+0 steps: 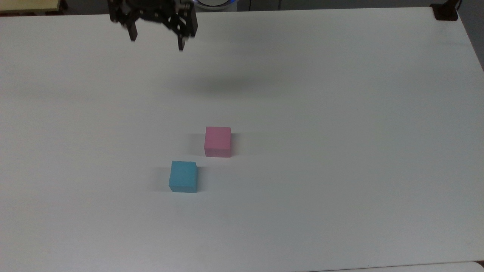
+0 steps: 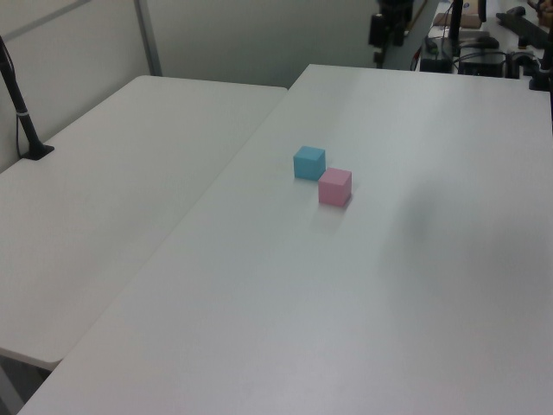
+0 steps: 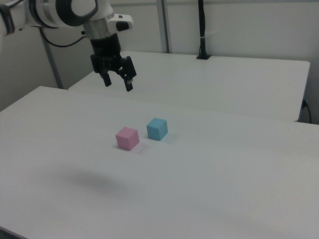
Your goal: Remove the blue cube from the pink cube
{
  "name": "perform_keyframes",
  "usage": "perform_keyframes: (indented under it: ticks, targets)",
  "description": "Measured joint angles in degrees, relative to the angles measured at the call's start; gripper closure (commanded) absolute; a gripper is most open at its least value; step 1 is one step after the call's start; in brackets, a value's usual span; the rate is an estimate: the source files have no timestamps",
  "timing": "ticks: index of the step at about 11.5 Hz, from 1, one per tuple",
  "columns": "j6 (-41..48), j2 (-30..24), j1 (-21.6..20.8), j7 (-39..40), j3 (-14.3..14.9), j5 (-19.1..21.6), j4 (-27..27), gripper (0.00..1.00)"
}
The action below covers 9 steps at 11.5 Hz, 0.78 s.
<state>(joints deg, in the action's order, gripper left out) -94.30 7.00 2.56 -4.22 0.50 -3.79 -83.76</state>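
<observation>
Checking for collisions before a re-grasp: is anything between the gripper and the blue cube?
Nothing visible. The open gripper hangs high above bare table; the blue cube sits apart from the pink cube, its top uncovered.

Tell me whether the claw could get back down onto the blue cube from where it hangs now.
Probably yes. The claw hangs open, well above the table, and the blue cube sits apart from the pink cube with its top bare. Nothing stands between them, though the pink cube is a close neighbour.
</observation>
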Motion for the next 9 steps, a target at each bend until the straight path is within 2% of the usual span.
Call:
perform_keyframes:
  ticks: [3, 7, 9]
  targets:
    - [0.49, -6.25, 0.0, 4.67, 1.01, 1.04, -6.38, 0.0]
    - [0.49, -8.51, 0.15, 8.09, 1.38, 1.04, -8.51, 0.0]
    - [0.49, -8.59, 0.32, 8.23, 1.54, 3.05, -8.56, 0.0]
